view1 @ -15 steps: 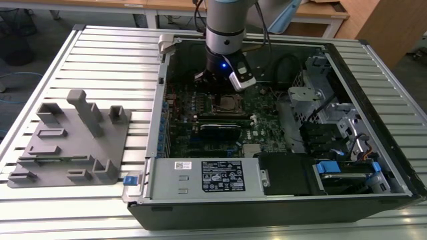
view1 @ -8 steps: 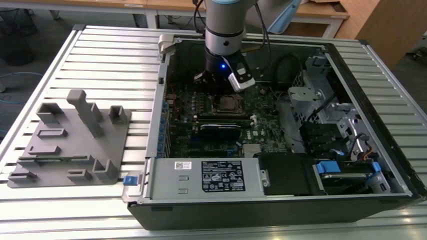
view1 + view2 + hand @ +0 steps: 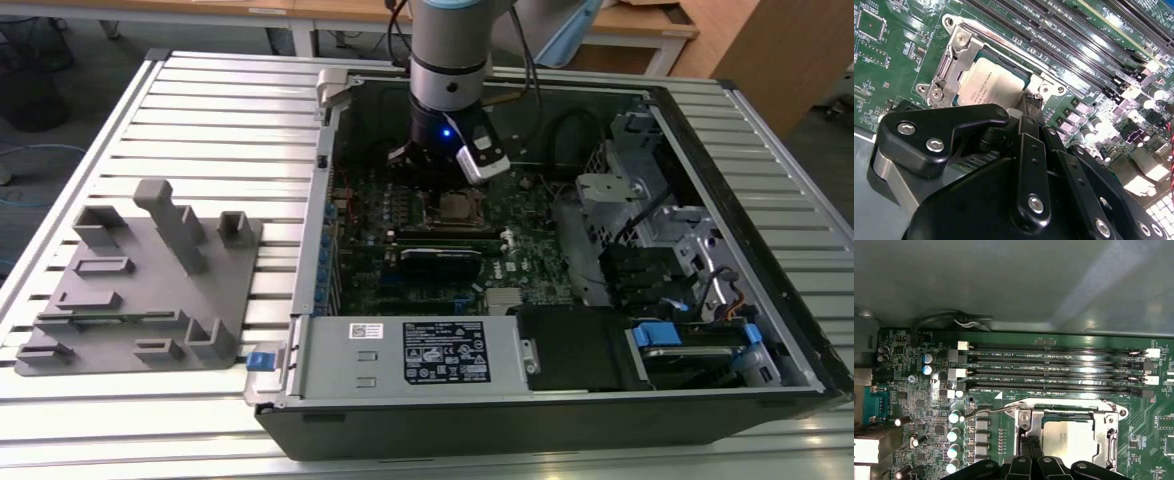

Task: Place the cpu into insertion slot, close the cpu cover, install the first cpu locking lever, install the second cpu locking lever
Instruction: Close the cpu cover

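The cpu (image 3: 989, 82) (image 3: 1069, 435) lies flat in the insertion slot (image 3: 458, 207), its silver-grey top facing up. The cpu cover (image 3: 956, 55) (image 3: 1034, 420) is folded down over it, and the chip shows through the cover's window. A thin silvery locking lever (image 3: 986, 411) sticks out sideways from one socket corner, with its hooked end free over the board. My gripper (image 3: 1032, 105) (image 3: 1030, 447) (image 3: 427, 165) hangs low at the socket's edge. Its black fingers (image 3: 1032, 150) are pressed together, with nothing visible between them.
Long black memory slots (image 3: 1054, 370) (image 3: 1079, 45) run beside the socket. A black card (image 3: 441, 262) and the power supply (image 3: 407, 355) lie nearer the case front. Drive cages (image 3: 641, 230) fill the exterior view's right. A grey fixture block (image 3: 147, 280) stands outside the case.
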Available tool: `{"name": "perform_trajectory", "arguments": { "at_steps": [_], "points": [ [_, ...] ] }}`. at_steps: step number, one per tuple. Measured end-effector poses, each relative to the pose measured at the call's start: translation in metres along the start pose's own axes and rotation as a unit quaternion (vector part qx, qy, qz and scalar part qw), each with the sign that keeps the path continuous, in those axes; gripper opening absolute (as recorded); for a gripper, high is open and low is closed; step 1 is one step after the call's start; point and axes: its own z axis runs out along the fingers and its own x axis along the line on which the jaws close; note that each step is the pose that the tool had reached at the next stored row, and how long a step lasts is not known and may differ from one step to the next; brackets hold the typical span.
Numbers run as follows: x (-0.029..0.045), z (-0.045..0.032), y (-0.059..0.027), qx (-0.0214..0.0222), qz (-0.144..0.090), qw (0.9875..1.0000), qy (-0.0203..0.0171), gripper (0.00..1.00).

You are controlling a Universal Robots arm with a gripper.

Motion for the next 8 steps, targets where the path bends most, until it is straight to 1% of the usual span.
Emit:
{"name": "perform_trajectory", "arguments": {
  "at_steps": [5, 6, 8],
  "points": [
    [-0.0001, -0.0005, 0.0002, -0.0006, 0.0, 1.0, -0.0004, 0.11],
    [-0.0003, -0.0015, 0.0004, -0.0012, 0.0, 1.0, -0.0008, 0.11],
    [-0.0002, -0.0061, 0.0001, -0.0002, 0.0, 1.0, -0.0002, 0.11]
  ]
}}
